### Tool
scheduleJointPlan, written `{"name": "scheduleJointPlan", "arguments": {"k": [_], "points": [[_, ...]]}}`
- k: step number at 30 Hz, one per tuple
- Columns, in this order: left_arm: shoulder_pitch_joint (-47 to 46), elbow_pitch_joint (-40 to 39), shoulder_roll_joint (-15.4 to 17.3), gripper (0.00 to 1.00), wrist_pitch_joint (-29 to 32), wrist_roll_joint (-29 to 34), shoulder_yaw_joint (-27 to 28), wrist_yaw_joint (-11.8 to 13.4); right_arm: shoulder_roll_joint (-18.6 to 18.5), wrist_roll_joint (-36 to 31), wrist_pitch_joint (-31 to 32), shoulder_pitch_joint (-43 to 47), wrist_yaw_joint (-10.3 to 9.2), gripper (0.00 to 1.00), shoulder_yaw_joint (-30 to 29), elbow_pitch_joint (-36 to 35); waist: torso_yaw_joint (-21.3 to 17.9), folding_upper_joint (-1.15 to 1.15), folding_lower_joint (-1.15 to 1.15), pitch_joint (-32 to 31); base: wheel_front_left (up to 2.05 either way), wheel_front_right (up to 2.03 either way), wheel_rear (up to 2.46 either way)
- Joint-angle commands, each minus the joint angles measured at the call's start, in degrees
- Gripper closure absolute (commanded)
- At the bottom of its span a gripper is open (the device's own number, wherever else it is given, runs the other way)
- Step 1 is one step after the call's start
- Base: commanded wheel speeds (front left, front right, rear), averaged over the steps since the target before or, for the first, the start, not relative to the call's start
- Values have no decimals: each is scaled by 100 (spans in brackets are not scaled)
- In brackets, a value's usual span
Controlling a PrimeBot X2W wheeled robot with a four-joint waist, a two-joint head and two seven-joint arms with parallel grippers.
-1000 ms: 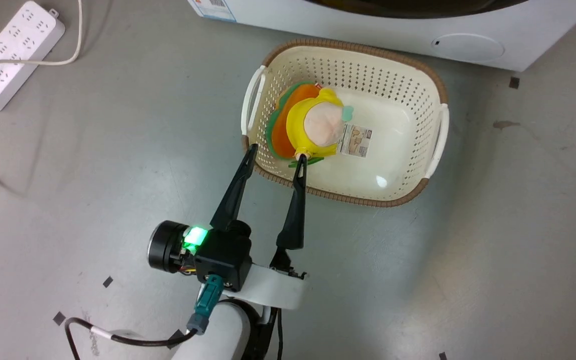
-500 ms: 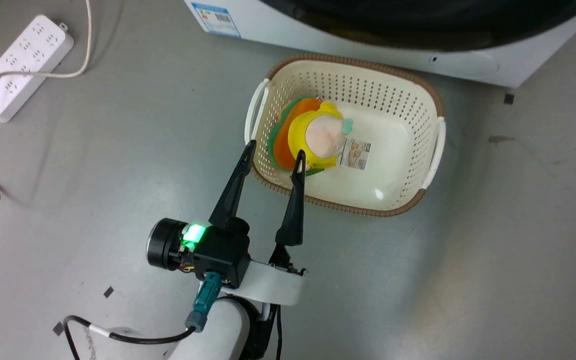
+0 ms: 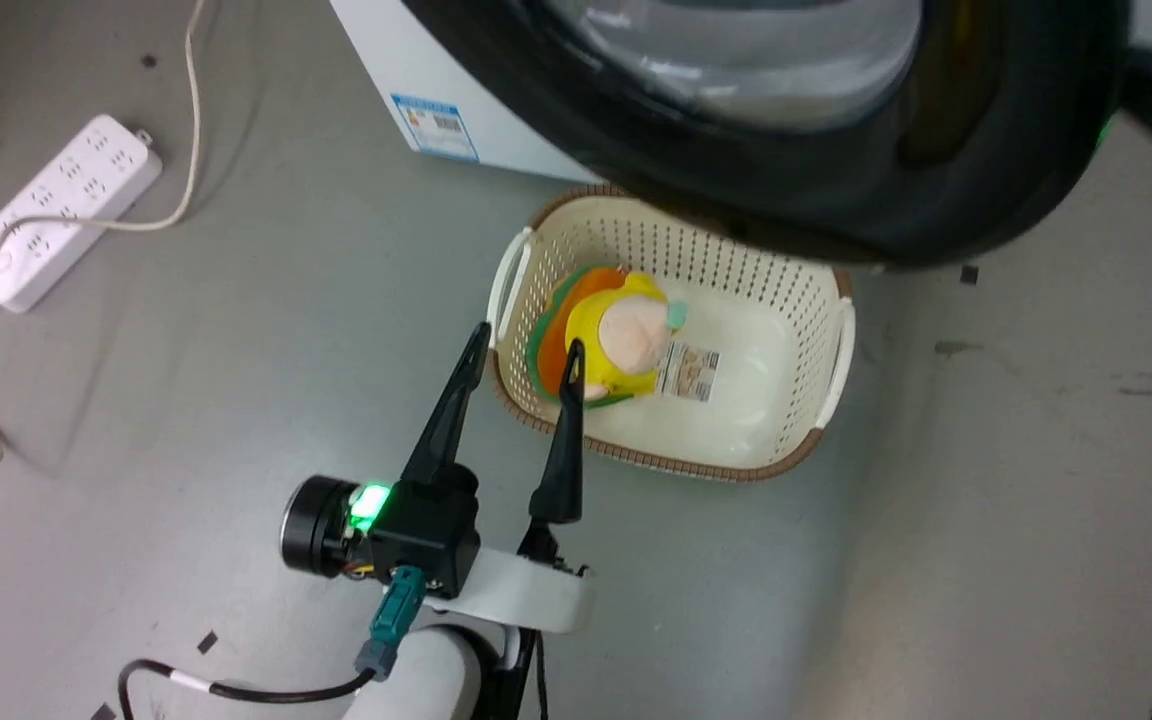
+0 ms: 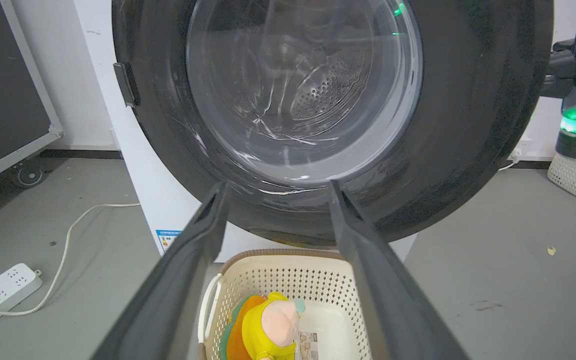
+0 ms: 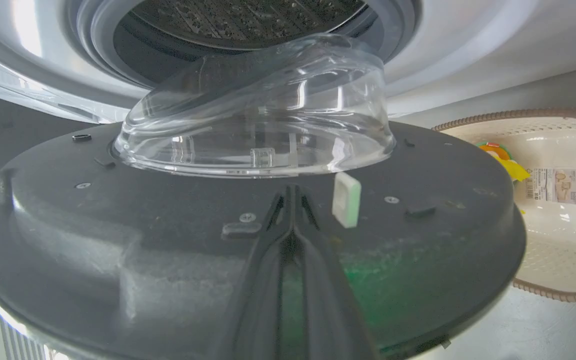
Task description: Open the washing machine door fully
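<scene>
The washing machine door (image 4: 303, 100) stands swung off the front of the white washing machine (image 3: 406, 70) and looks only partly open. In the right wrist view its dark inner face and clear glass bowl lie straight ahead of the right gripper (image 5: 292, 192). The perforated drum (image 5: 248, 15) and grey rubber ring (image 5: 90, 30) are exposed beyond the bowl. Unlatching looks done. What seems left is the wider swing, since the door hangs at an angle over the basket (image 3: 656, 462) rather than folded back beside the cabinet.

The right jaws are pressed together with nothing between them, their tips at or very near the inner face; whether they touch it cannot be told. The left gripper (image 3: 527, 336) hangs with its jaws spread wide and empty. The door's glossy outer side is well beyond their tips, and the basket with its yellow plush toy (image 3: 626, 340) sits below and between them.

The left wrist view gives the door's outer face, with the drum glimpsed through the glass. The head view adds a white power strip (image 3: 56, 215) on the floor (image 3: 236, 420), well off to the outer side of the left jaws.
</scene>
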Motion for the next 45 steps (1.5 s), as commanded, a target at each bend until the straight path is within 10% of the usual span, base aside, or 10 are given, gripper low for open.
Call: {"name": "scheduleJointPlan", "arguments": {"k": [1, 18, 39, 41, 45], "points": [[131, 51, 14, 0, -32, 24, 69, -48, 188, 94, 115, 329, -2, 100, -15, -131, -39, 0, 0, -248, 0, 0, 0], [797, 391, 14, 0, -32, 3, 327, -381, 1564, 256, 910, 2470, -2, 100, 381, -1762, -139, 0, 0, -1059, 0, 0, 0], [1121, 569, 14, 0, -32, -79, 360, -516, 1664, 1380, 245, 3639, -2, 100, 2011, -2569, 63, 0, 0, -1532, 0, 0, 0], [1168, 580, 14, 0, -32, -76, 420, -523, 1631, 1271, -9, 3655, -2, 0, 1935, -2647, 19, 0, 0, -1609, 0, 0, 0], [1223, 581, 14, 0, -32, -76, 579, -576, 1381, 849, -688, 3773, -2, 0, 1761, -3136, -118, 0, 0, -1765, 0, 0, 0]]}}
